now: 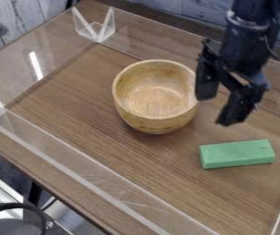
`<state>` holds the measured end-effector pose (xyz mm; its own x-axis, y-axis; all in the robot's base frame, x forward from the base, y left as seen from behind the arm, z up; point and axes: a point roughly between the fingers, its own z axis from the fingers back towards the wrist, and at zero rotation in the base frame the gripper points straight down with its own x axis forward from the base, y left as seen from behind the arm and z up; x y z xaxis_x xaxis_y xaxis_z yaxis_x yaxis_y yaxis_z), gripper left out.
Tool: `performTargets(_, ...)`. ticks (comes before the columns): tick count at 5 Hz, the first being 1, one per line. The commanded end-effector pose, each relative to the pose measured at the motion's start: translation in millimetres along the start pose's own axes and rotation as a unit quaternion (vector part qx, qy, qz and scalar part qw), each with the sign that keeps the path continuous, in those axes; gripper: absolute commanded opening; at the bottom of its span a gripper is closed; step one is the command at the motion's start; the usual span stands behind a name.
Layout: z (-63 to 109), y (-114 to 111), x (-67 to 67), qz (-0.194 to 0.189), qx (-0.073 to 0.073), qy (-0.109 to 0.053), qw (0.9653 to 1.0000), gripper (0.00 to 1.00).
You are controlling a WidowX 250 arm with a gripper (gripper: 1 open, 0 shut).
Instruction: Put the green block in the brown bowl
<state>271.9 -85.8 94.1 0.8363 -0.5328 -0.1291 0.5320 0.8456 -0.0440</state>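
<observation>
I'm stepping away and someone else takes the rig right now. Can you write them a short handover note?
Gripper: open, empty, pointing down, above the table between the two objects.
Green block: flat on the wooden table, near the right side, apart from the bowl.
Brown bowl: upright, mid-table, nothing in it.
Done: nothing placed yet.
Left: lower onto the block, grasp, lift, release in the bowl.

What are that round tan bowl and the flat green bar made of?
The round tan bowl looks like turned wood: visible grain, pale matte interior, thick walls. The flat green bar has an even, matte colour with no grain; painted wood, foam or plastic, I cannot tell which.
</observation>
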Motion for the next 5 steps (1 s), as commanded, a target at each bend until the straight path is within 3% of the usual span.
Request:
performTargets(1, -0.7, -12.0, 9.8, -0.054, 0.008, -0.013, 0.9984, 1.0)
performTargets(3, -28.2, -16.7, 31.6, -0.15, 0.015, 0.001, 0.9885, 1.0)
performTargets(5, -53.1, -12.8, 41.4, -0.163, 0.002, 0.021, 0.9865, 1.0)
